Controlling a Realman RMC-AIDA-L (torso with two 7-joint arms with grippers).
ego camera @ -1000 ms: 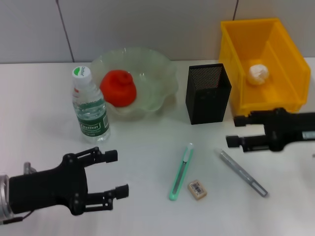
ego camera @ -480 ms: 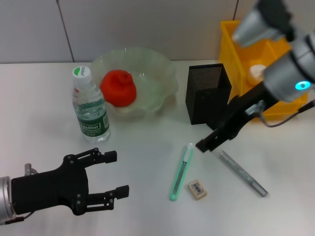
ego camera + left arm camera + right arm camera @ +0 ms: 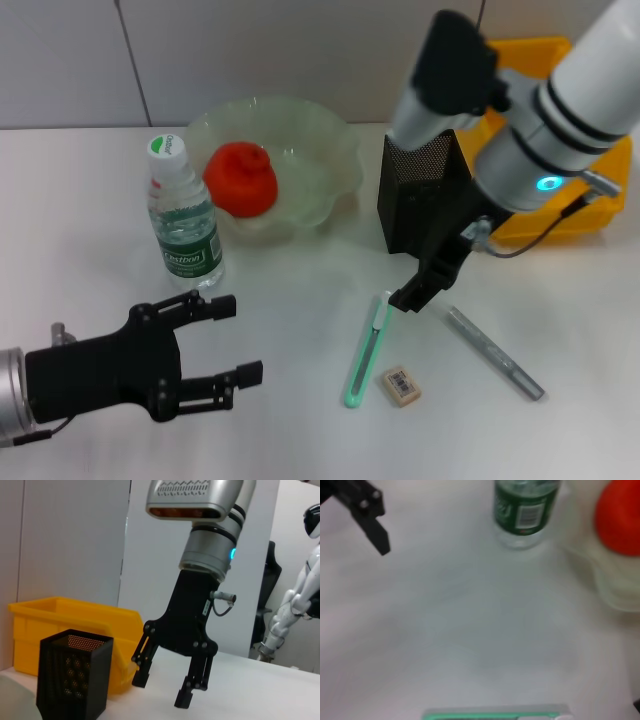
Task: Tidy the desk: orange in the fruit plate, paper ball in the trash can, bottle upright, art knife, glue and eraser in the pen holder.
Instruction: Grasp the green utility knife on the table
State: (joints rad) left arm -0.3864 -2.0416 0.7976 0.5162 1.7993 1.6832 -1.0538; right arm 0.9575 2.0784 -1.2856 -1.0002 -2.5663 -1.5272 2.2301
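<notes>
- The right gripper (image 3: pixel 412 297) hangs nose-down over the worktop (image 3: pixel 300 330), its fingers (image 3: pixel 141 676) spread wide with nothing between them — the left wrist view shows the gap plainly.
- The green art knife (image 3: pixel 367 348) lies flat with its pale tip just beside the fingertips and its body running away from them towards the robot; my guess is this is the piece being gone for.
- To do it well, I'd say the fingers should straddle the knife across its narrow width, nearer its middle than its tip, so it doesn't swing when lifted.
- The eraser (image 3: pixel 400 386) sits just beside the knife's far end, so a grasp near there risks nudging it.
- The pen holder (image 3: pixel 422 190) stands behind the fingers.
- The left gripper (image 3: pixel 205 352) waits open and empty, well apart from all this.
</notes>
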